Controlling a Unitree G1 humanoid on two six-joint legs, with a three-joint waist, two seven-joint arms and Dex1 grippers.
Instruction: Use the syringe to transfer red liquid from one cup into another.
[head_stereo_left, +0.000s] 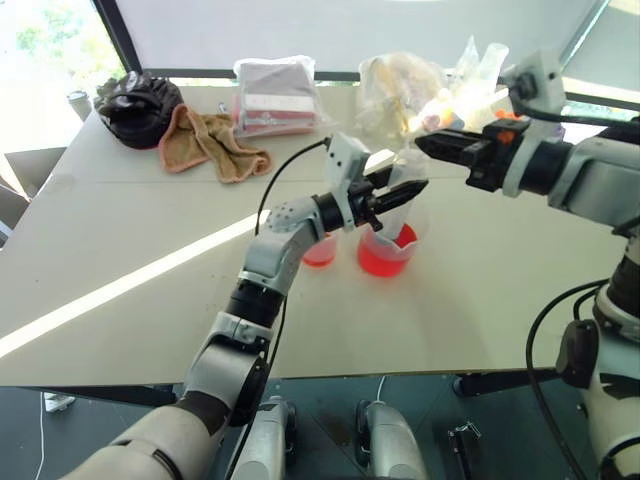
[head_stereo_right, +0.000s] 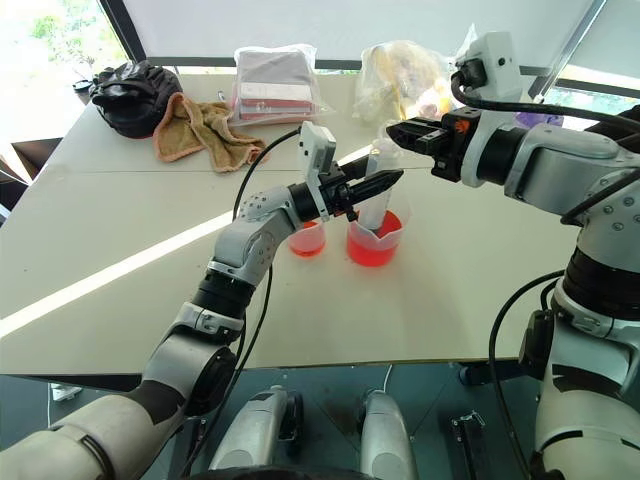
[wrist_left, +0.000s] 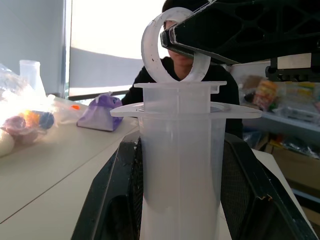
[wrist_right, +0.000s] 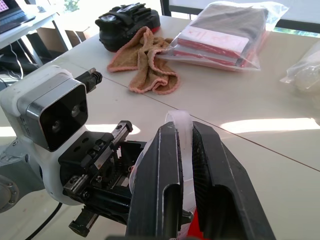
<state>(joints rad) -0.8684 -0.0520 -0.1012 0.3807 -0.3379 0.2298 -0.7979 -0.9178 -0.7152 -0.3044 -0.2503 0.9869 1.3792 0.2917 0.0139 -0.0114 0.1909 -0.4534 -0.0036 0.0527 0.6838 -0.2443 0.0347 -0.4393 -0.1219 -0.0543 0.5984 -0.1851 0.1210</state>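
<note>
The syringe (head_stereo_right: 378, 192) stands upright with its lower end inside the larger spouted cup (head_stereo_left: 388, 250), which holds red liquid (head_stereo_right: 372, 250). My left gripper (head_stereo_left: 395, 195) is shut around the clear barrel (wrist_left: 180, 165), one black finger on each side. My right gripper (head_stereo_right: 395, 130) comes in from the right, shut on the white plunger ring (wrist_right: 180, 120) at the top. Just left of the big cup, behind my left wrist, the smaller cup (head_stereo_right: 307, 238) also shows red liquid.
At the back of the table lie a brown towel (head_stereo_left: 210, 140), a black bag (head_stereo_left: 135, 105), a plastic bag of red-and-white packs (head_stereo_left: 275, 95) and a clear bag of assorted items (head_stereo_left: 400, 90). A person in a dark top (wrist_left: 150, 85) sits beyond the table.
</note>
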